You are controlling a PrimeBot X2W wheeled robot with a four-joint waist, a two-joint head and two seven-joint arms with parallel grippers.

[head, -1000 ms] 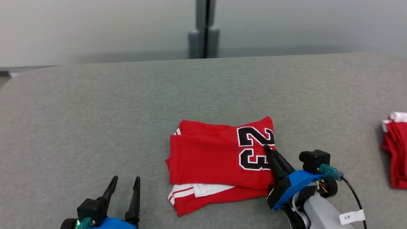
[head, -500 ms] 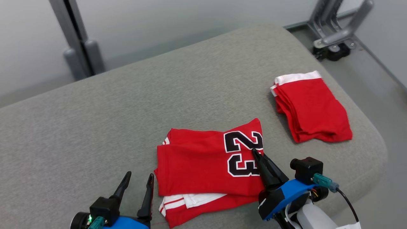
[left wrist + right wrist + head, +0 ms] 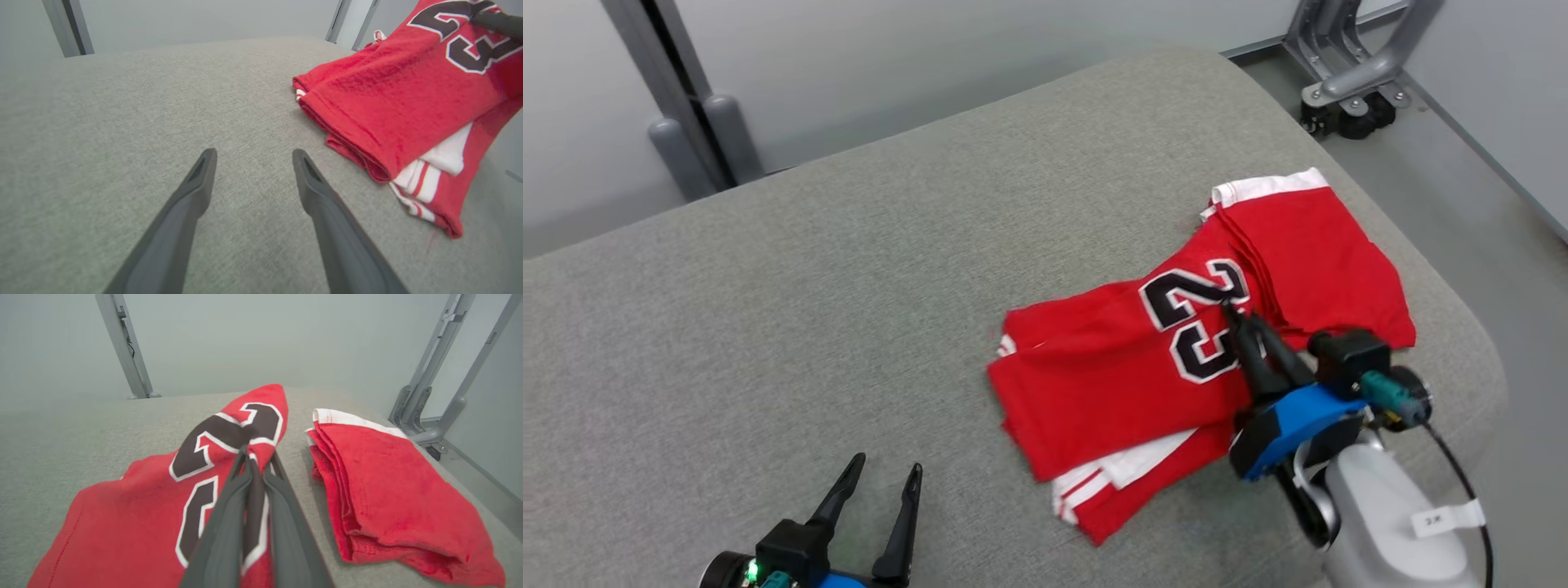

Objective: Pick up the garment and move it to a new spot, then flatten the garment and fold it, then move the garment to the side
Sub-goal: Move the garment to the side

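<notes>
The garment (image 3: pixel 1111 384) is a folded red jersey with a black "23" and white trim, lying on the grey table (image 3: pixel 849 286) right of centre. My right gripper (image 3: pixel 1233 314) is shut on its numbered corner, which it pinches and holds slightly raised. The right wrist view shows the fingers closed on that corner of the garment (image 3: pixel 135 514), with my right gripper (image 3: pixel 255 451) pointing toward the table's far end. At the lower left my left gripper (image 3: pixel 886 467) stands open above bare table. In the left wrist view, the garment (image 3: pixel 388 102) lies to the right of my left gripper (image 3: pixel 253 153).
A second folded red cloth (image 3: pixel 1323 245) with a white band lies at the table's right end, apart from the held corner; it appears again as the red cloth (image 3: pixel 384 490). The table's rounded right edge drops to the floor, where a metal frame foot (image 3: pixel 1347 73) stands. A grey post (image 3: pixel 678 106) rises behind.
The camera has swung to the right. My right gripper has raised the garment's numbered corner and carried it rightward, clear of the second red cloth. The left gripper stays open.
</notes>
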